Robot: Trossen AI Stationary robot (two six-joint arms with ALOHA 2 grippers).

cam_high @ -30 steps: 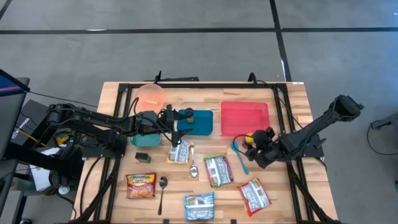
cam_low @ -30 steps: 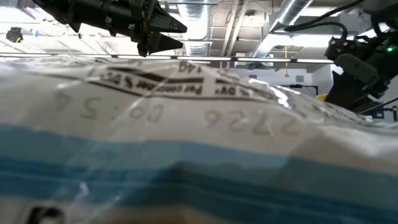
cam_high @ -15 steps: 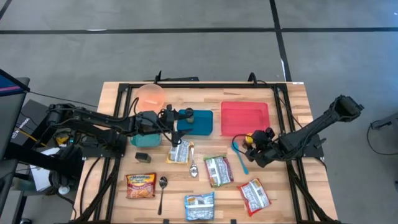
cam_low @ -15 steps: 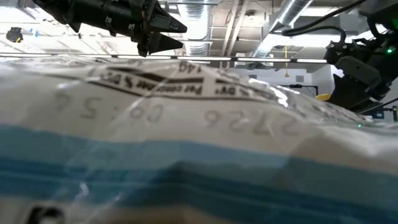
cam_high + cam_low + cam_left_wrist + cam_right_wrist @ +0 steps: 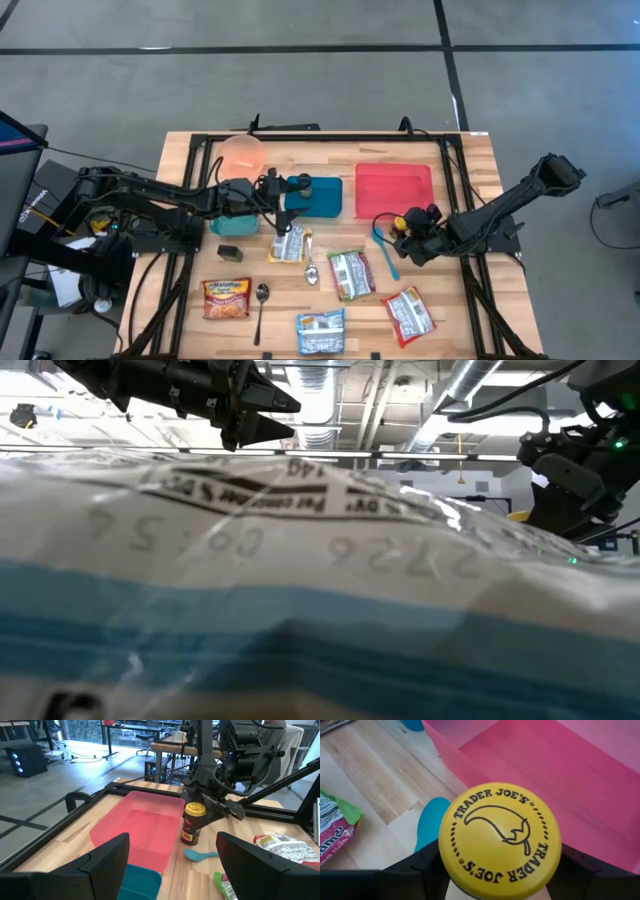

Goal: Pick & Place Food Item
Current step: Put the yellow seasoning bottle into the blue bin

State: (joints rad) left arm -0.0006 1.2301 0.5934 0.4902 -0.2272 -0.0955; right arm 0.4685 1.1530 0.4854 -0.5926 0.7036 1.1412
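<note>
A brown jar with a yellow lid (image 5: 500,837) stands upright on the table beside the red tray (image 5: 393,188); it also shows in the left wrist view (image 5: 192,822). My right gripper (image 5: 497,875) is open and slants down over the jar, one finger on either side of it just below the lid. My left gripper (image 5: 170,870) is open and holds nothing. It hangs level above the teal container (image 5: 315,195) and points toward the red tray (image 5: 140,825). My right gripper's fingers (image 5: 422,867) flank the jar just under its lid, coming slanting down from the table's right side. The lid hides the jar's wall there, so I cannot tell whether they touch it. The jar stands upright on the table.
A blue spoon (image 5: 385,250) lies by the jar. Several food packets (image 5: 350,272) and two metal spoons (image 5: 262,300) lie toward the near edge. An orange bowl (image 5: 243,153) sits at the far left. One packet (image 5: 300,610) fills most of the low view.
</note>
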